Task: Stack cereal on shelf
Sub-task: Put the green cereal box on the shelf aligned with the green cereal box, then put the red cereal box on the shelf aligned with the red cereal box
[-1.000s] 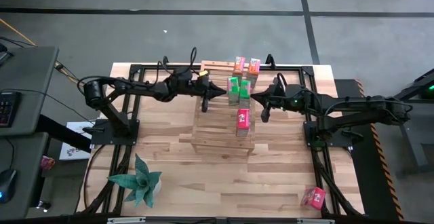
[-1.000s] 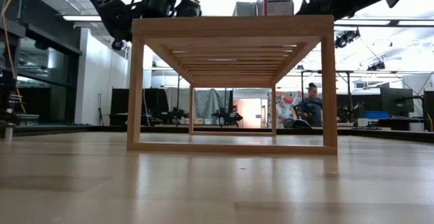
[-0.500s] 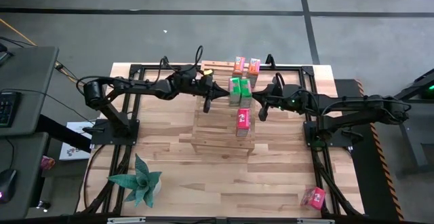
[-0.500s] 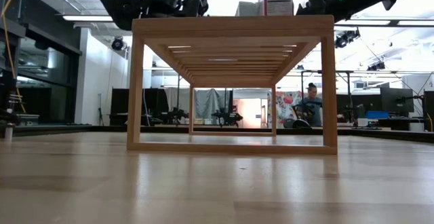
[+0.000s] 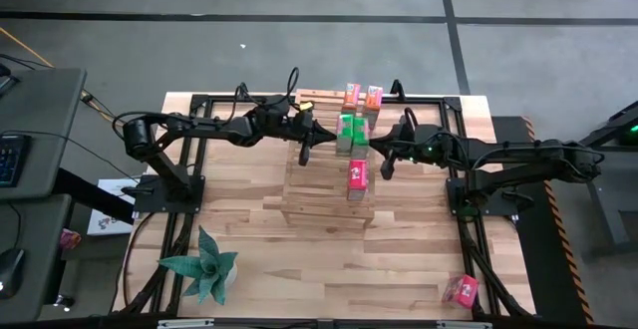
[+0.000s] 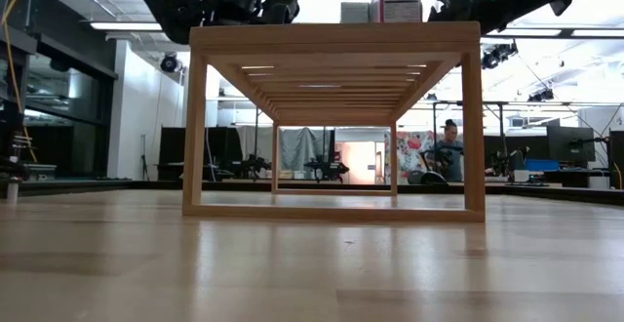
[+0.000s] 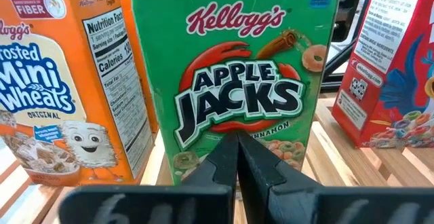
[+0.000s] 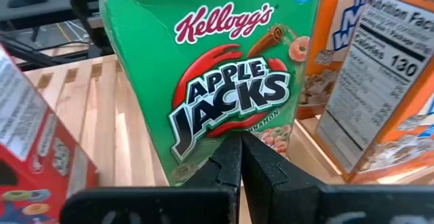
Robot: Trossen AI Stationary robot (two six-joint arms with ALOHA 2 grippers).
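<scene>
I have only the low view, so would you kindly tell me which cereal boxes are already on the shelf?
Observer: Five stand on the shelf: two orange boxes at the top, two green boxes in the middle, one red box lower.
Operator: Where is the sixth?
Observer: A second red box lies on the table, at the edge on the right arm's side.
Operator: And the pincers?
Observer: Both are shut; the left pincer and the right pincer each point at a green box.
</scene>
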